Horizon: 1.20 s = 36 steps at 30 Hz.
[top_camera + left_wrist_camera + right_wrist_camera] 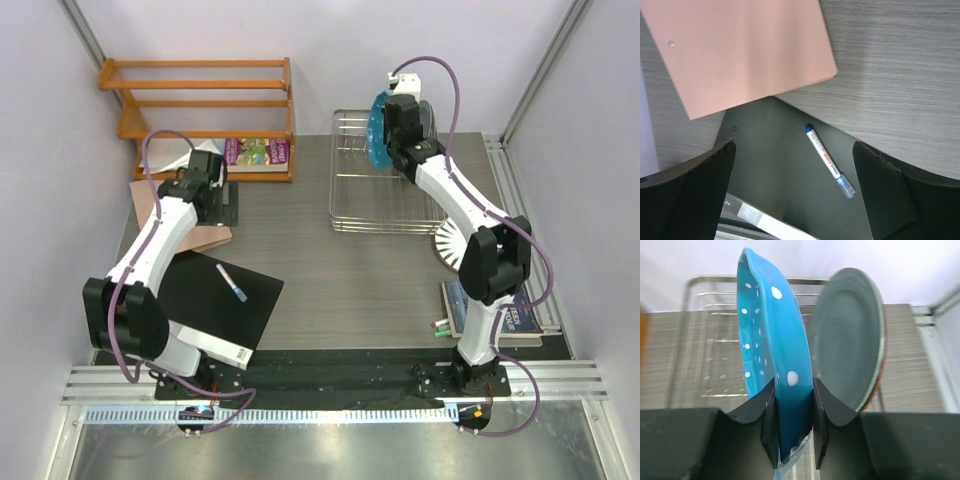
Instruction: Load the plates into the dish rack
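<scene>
My right gripper [794, 390] is shut on the rim of the bright blue plate with white dots [767, 335] and holds it upright on edge over the back of the silver wire dish rack [705, 295]. Just right of it, a grey-green plate [847, 340] stands upright, with a brown rim [882, 365] showing behind it. In the top view the blue plate [378, 128], the gripper [398, 125] and the grey-green plate [428, 118] are at the rack's [360, 195] far right. The white black-striped plate [450, 245] lies flat under the right arm. My left gripper [795, 195] is open and empty.
An orange wooden shelf [200, 100] with a purple book [257, 152] stands at the back left. A pink folder [750, 50], a black mat [770, 150] and a blue-capped pen [829, 161] lie below the left gripper [215, 195]. Books [505, 318] lie at the front right.
</scene>
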Tool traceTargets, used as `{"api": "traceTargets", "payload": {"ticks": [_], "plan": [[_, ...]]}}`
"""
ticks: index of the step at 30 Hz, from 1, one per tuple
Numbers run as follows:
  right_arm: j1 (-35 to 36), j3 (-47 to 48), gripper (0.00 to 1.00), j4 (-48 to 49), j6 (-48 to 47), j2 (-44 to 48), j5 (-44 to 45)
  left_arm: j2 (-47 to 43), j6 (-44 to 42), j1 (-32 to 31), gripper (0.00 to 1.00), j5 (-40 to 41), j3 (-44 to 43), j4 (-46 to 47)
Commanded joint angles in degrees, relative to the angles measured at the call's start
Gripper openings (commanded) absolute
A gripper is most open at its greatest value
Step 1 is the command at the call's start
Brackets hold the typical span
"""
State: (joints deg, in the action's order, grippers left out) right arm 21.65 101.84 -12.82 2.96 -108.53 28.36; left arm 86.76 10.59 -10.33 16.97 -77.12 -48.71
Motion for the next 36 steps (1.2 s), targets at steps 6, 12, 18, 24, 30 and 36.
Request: {"api": "traceTargets", "payload": {"ticks": [6, 12, 18, 24, 30, 36], "plan": [[-0.29, 8.90, 0.01, 20.29, -8.75, -1.24, 12.42, -5.20, -0.31, -0.22, 1.00, 5.53, 2.59, 3.80], [-1.17, 9.34, 0.01, 20.99, -10.78, -4.41, 14.61, -4.15, 0.48, -0.31, 0.99, 3.07, 2.24, 3.62], [-2.49, 11.27, 0.01, 19.06, -9.73, -6.60, 14.97, -3.44, 0.40, -0.31, 0.99, 2.98, 2.33, 3.53], [-4.16, 10.83, 0.01, 18.53, -9.82, -7.66, 14.79, -3.18, -0.04, -0.31, 0.99, 3.24, 2.94, 3.88], [-4.60, 9.61, 0.01, 18.36, -10.69, -8.28, 14.09, -1.95, -0.04, -0.31, 1.00, 2.36, 2.68, 3.88], [-4.60, 7.67, 0.01, 17.57, -10.96, -8.71, 13.39, -0.98, 0.22, -0.31, 1.00, 1.92, 2.24, 3.80]]}}
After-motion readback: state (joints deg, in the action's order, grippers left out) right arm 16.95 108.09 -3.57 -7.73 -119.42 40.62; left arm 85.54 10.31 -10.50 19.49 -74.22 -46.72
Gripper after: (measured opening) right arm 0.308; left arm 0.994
